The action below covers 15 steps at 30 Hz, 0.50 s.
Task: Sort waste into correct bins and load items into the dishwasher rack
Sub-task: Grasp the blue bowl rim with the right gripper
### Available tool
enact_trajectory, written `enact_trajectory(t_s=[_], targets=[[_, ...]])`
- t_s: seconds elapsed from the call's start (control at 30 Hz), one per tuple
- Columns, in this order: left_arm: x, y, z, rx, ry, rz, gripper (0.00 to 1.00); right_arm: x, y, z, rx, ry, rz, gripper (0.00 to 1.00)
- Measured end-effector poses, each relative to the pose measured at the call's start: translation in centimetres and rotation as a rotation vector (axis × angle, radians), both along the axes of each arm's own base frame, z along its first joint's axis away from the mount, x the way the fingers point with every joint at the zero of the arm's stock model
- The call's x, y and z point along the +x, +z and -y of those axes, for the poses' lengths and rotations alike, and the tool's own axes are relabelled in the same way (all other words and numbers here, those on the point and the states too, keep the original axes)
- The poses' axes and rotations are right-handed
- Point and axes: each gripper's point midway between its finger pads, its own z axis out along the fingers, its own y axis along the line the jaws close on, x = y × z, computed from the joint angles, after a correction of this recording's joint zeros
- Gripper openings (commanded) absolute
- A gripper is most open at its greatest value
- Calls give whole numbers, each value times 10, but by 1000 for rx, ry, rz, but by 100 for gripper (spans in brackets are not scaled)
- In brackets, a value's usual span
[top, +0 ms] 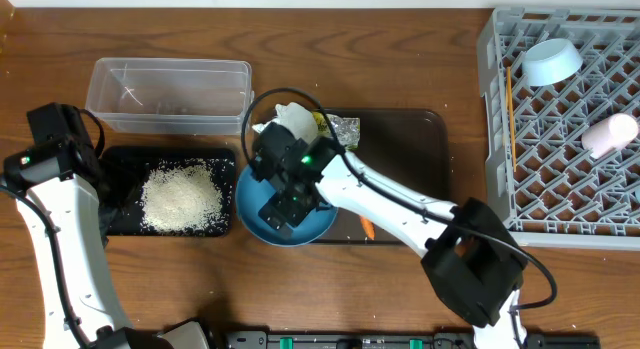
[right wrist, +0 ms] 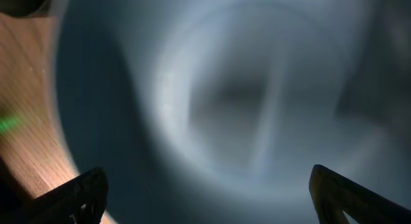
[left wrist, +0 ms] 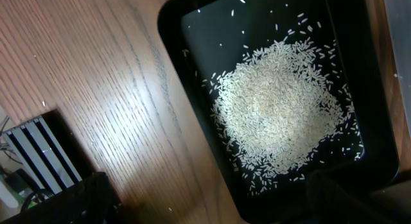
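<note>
- The big dark-blue bowl [top: 250,201] sits in the middle of the overhead view. It is just right of the black bin [top: 225,164] and at the left end of the brown tray [top: 400,149].
- The right gripper [top: 283,204] hangs right over the bowl, low and close. In the right wrist view the blurry blue inside of the bowl fills almost the whole frame.
- Its two fingers are spread wide, one in each bottom corner of that view. They pinch nothing.
- The bowl's edge runs down the left side of the right wrist view, with bare wood past it. I think the fingers must slide that way, one inside the edge and one outside, before they can pinch.
- The bowl is round, so it has no long side to line up with.
- The dishwasher rack [top: 560,189] is at the far right of the overhead view. The right arm is much nearer to both the bowl and the rack, so this looks like its job.
- The left gripper [left wrist: 215,197] is at the left, over the black bin, with its fingers spread too and nothing in them.
- The rice [top: 182,197] lies in a heap inside that bin.
- The tissue [top: 295,117] and foil wrapper [top: 343,129] lie just above the bowl, and the carrot [top: 367,229] pokes out under the right arm.
</note>
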Motion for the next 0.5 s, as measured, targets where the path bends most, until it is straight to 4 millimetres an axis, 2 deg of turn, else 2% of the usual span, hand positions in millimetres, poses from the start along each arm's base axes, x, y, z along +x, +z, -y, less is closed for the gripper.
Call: enact_trajectory(t_s=[0.2,0.5], targets=[[2,0,-2,5,4,11,99,-5,0,-4,-8,17,13,99],[-3,0,-4,-3,45,2,99,-34,0,-36,31,113,45,99]])
